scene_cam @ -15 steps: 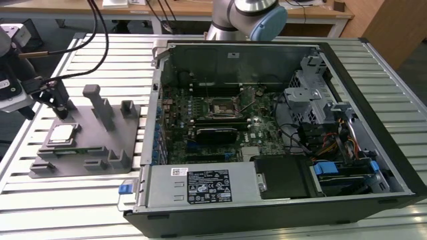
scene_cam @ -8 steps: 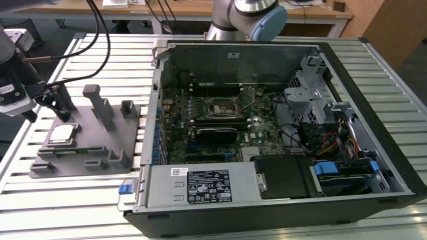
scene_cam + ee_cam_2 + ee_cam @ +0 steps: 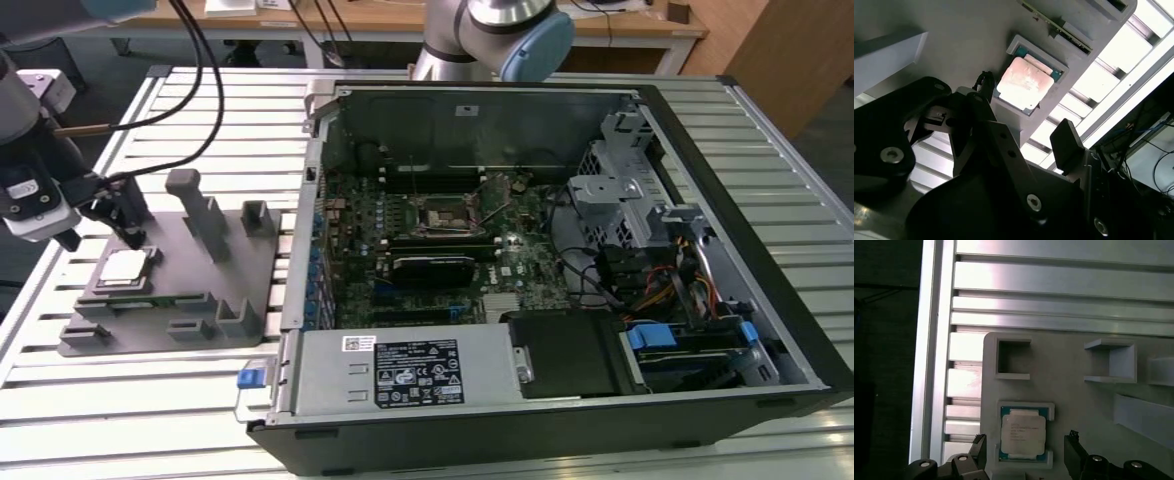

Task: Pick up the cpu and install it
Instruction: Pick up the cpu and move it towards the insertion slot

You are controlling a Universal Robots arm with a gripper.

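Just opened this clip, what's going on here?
A robot arm's end effector hangs open over a gray holder tray at the exterior view's left. Its fingers stand on either side of the cpu, which lies flat in its pocket. Nothing is gripped. The computer case stands open at the exterior view's right, with the socket on its board. The cpu has not yet been picked up or installed.

Slatted aluminium table [image 3: 787, 140], bright glare on the slats in both wrist views. Wooden desk [image 3: 400, 22] behind it, wood panel [image 3: 787, 50] at the exterior view's right. Dark floor [image 3: 884, 390] past the table edge.
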